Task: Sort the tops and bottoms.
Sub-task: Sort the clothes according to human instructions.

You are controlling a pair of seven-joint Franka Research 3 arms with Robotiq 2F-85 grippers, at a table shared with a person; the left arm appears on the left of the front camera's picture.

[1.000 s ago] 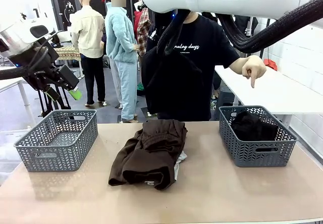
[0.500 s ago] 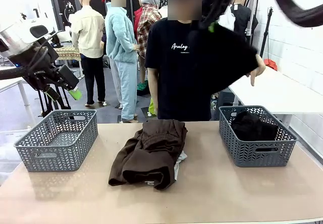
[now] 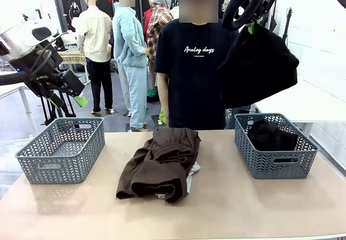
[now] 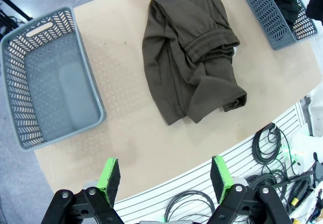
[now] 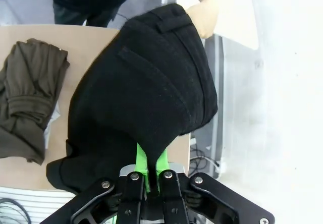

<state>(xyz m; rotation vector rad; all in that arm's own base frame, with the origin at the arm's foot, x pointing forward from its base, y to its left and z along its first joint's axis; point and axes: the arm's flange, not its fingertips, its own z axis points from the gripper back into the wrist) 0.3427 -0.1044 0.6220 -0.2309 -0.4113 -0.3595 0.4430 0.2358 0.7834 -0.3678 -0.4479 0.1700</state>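
A plain black garment (image 3: 258, 67), one of the bottoms, hangs in the air at about 1 o'clock in the front view. It is bunched into a heavy drooping bundle directly above the right basket (image 3: 275, 167). The right gripper (image 5: 150, 159) holds it from above, its green-padded fingers (image 5: 143, 158) pinched together on a fold of the cloth. The rest sags freely below, a hold that looks meant to carry the garment over the basket and drop it in. That grey mesh basket sits on the counter (image 3: 243, 207) at 3 o'clock from the centre and already has a dark cloth (image 3: 270, 133) piled inside. At the middle of the counter lies the other bottom, a dark brown garment (image 3: 162, 164) with a gathered waistband, loosely folded. A sliver of the light grey T-shirt (image 3: 192, 171) peeks out from under its edge at 3 o'clock, so the top appears mostly buried and would likely need uncovering before it can be sorted. The left basket (image 3: 62, 159), at 9 o'clock from the brown garment, has nothing in it and is probably kept for the top. The left gripper (image 4: 165, 176) hovers high over that side, fingers (image 4: 110, 173) spread wide apart and holding nothing. A person (image 3: 192, 72) in a black lettered T-shirt stands at 12 o'clock behind the counter, with one hand (image 5: 204, 17) near the hanging garment.
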